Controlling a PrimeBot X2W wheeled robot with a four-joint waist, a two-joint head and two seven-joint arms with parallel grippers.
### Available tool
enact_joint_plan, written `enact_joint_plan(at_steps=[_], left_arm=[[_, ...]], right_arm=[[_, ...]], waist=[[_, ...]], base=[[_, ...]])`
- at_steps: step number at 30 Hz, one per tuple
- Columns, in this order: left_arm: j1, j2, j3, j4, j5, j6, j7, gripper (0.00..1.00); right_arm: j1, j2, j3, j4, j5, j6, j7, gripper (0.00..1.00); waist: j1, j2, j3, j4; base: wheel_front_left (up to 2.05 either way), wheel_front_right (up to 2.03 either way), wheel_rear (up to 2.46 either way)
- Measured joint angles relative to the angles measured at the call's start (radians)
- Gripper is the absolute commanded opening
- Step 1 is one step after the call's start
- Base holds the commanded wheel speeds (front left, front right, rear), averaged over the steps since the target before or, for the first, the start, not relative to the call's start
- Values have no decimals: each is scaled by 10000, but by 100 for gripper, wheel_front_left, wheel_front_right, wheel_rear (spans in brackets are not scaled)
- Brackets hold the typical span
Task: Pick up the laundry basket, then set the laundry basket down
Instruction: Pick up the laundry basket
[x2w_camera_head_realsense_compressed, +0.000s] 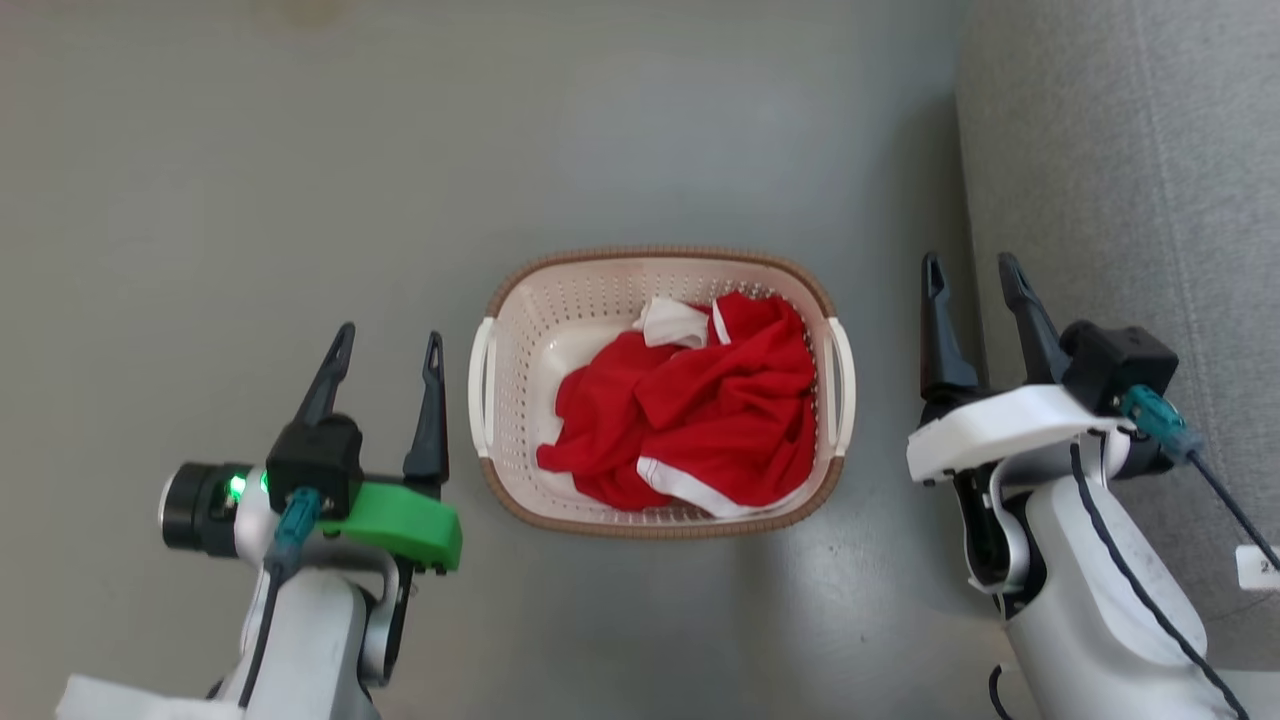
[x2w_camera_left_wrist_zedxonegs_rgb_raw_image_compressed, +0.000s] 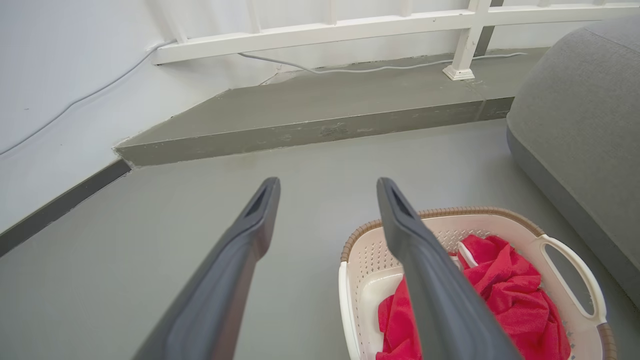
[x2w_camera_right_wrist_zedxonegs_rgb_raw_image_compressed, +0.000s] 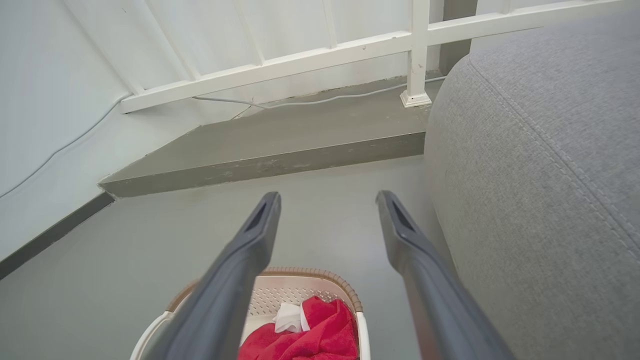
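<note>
The laundry basket (x2w_camera_head_realsense_compressed: 520, 330) stands on the grey floor in the middle of the head view, cream-white and perforated with a brown woven rim and a white handle on each side. Red cloth with white trim (x2w_camera_head_realsense_compressed: 700, 410) lies bunched inside it. My left gripper (x2w_camera_head_realsense_compressed: 388, 345) hovers open just left of the basket's left handle, holding nothing. On the other side my right gripper (x2w_camera_head_realsense_compressed: 970, 265) is open too, a short way right of the right handle. The left wrist view has the basket (x2w_camera_left_wrist_zedxonegs_rgb_raw_image_compressed: 367, 255) at lower right, and the right wrist view has the basket (x2w_camera_right_wrist_zedxonegs_rgb_raw_image_compressed: 280, 292) at the bottom.
A grey upholstered sofa (x2w_camera_head_realsense_compressed: 1130, 180) fills the right side, close beside my right arm. Ahead, a raised grey step (x2w_camera_left_wrist_zedxonegs_rgb_raw_image_compressed: 310, 120) runs along a white wall with a white railing (x2w_camera_left_wrist_zedxonegs_rgb_raw_image_compressed: 350, 30) and a cable. Bare floor lies to the left of the basket.
</note>
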Motion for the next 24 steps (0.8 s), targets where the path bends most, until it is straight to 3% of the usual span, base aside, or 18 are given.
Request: enact_joint_plan(at_steps=[24], left_arm=[[-3553, -127, -562, 3127, -941, -343, 0, 100]], right_arm=[[-3027, -128, 265, 2750, 523, 0, 0, 100]], waist=[[0, 0, 3554, 139]], base=[[0, 0, 0]])
